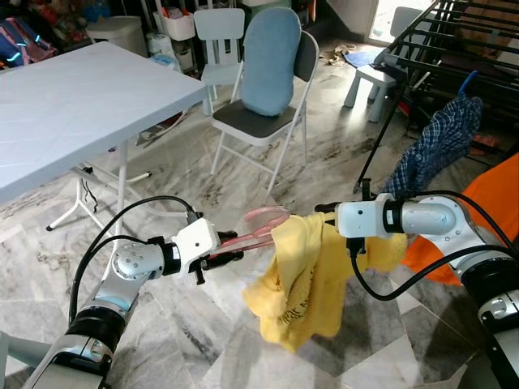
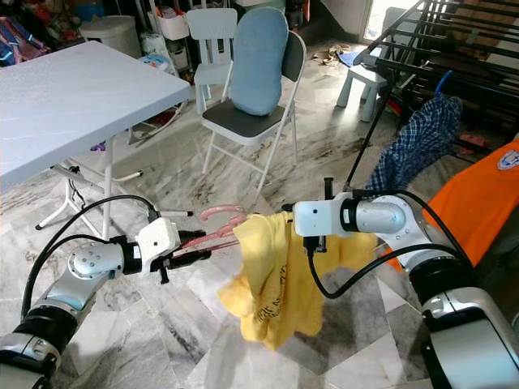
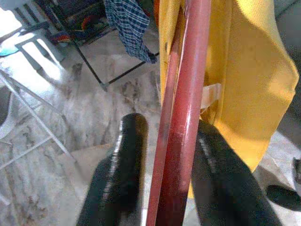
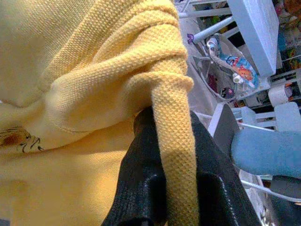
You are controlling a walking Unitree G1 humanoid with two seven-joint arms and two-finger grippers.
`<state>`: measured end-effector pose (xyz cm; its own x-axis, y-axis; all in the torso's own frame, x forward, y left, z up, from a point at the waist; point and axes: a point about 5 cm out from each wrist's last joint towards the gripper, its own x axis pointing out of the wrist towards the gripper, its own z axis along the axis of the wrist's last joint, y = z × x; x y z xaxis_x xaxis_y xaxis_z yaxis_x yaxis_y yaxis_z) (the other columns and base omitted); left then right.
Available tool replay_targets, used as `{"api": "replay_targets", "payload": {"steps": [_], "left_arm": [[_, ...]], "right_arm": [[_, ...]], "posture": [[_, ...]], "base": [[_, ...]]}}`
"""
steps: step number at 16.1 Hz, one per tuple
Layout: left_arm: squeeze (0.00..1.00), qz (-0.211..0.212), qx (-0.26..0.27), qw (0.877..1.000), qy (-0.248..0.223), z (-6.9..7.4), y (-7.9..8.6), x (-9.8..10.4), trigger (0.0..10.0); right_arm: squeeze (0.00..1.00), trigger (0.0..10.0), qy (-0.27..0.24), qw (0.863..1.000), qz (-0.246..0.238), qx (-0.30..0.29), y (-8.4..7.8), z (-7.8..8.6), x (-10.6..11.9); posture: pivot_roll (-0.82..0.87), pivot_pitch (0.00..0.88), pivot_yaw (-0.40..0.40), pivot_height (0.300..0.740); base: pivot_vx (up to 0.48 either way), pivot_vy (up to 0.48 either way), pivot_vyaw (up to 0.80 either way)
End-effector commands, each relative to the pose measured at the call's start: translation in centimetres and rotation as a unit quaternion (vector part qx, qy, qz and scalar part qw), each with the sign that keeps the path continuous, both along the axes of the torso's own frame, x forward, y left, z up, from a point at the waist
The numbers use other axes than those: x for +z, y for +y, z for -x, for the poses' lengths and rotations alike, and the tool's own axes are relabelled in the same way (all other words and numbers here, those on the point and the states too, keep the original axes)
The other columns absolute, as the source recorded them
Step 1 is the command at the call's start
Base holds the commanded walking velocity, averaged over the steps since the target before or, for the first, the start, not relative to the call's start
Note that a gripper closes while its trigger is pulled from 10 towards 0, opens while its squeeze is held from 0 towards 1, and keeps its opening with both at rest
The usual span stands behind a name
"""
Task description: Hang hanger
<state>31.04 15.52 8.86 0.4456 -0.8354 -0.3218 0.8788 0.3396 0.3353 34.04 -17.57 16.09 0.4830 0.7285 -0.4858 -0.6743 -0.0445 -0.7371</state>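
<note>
A pink-red hanger [image 1: 258, 228] is held level above the marble floor, with my left gripper [image 1: 230, 253] open around its bar; its black fingers [image 3: 123, 165] stand apart on either side of the red bar [image 3: 181, 117]. A yellow shirt [image 1: 304, 279] hangs from the hanger's far end and droops toward the floor. My right gripper [image 4: 164, 165] is shut on a rolled fold of the yellow shirt [image 4: 171, 117], right at the shirt's top beside the hanger. The hanger's end inside the shirt is hidden.
A black drying rack [image 1: 454, 40] stands at the back right with a blue checked cloth [image 1: 438, 146] on it. An orange garment [image 1: 486, 211] hangs at the right. A white folding table [image 1: 73, 113] fills the left; a folding chair [image 1: 263, 105] with a blue cushion stands behind.
</note>
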Motion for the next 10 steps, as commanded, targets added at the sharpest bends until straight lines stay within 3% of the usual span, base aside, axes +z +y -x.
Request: {"api": "replay_targets", "payload": {"steps": [1,10], "left_arm": [[0.00,-0.003,-0.004,1.000,0.000,-0.22,-0.08,0.08,0.0],[0.00,0.030,-0.010,0.999,-0.003,-0.41,-0.64,0.57,0.0]], "right_arm": [[0.00,10.0,-0.046,0.998,-0.029,0.028,1.22,-0.49,2.20],[0.00,10.0,-0.046,0.998,-0.029,0.030,1.45,-0.54,1.98]], "posture": [[-0.26,0.000,0.032,0.740],[-0.25,0.000,0.035,0.740]], "base": [[0.000,0.000,0.00],[0.000,0.000,0.00]]}}
